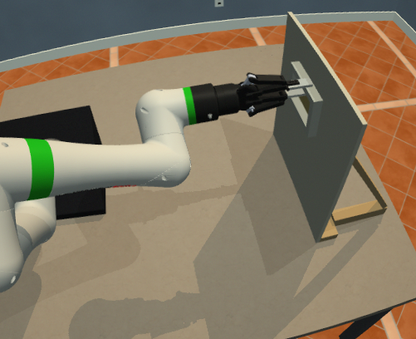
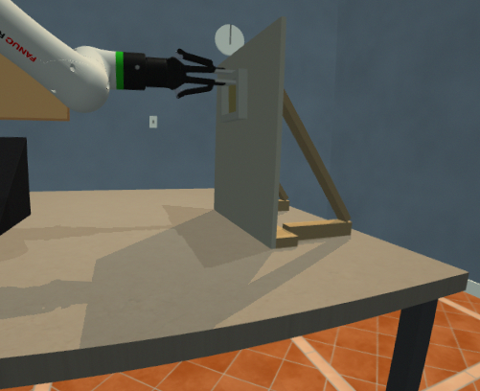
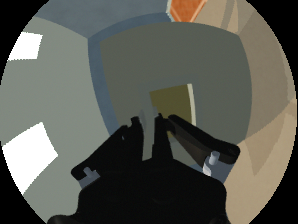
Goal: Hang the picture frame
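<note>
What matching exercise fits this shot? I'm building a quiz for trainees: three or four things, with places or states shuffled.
Things:
1. gripper
2. picture frame
3. wall panel
4. wooden brace

Places or states:
A. stands upright on the table
B. slants down behind the panel
C. shut on the frame's top bar
D. against the panel's face, near its top

Pairs: 1-C, 2-D, 3-A, 4-B

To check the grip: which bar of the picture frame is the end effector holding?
The top bar of the picture frame; the end effector is shut there.
</note>
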You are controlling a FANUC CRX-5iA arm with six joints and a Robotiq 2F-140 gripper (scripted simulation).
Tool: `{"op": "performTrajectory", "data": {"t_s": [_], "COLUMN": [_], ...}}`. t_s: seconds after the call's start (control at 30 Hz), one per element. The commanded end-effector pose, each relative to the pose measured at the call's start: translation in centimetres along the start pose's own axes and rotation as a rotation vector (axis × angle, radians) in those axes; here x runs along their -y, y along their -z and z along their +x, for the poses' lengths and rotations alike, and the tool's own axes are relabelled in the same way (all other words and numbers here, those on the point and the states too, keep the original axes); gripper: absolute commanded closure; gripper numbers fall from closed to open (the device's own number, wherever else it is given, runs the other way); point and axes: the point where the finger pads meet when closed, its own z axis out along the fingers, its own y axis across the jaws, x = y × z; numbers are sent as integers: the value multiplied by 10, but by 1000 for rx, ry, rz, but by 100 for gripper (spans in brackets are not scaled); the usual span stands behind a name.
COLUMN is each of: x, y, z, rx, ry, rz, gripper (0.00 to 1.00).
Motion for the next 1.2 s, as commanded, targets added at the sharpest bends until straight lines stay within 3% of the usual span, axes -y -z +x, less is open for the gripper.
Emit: {"op": "performTrajectory", "data": {"t_s": [0.0, 0.3, 0.33, 1.17], "x": [0, 0, 0, 0], "y": [0, 0, 0, 0], "z": [0, 0, 0, 0], "rx": [0, 0, 0, 0], "ry": [0, 0, 0, 0], "rz": [0, 0, 0, 0], "gripper": [100, 100, 71, 71]}}
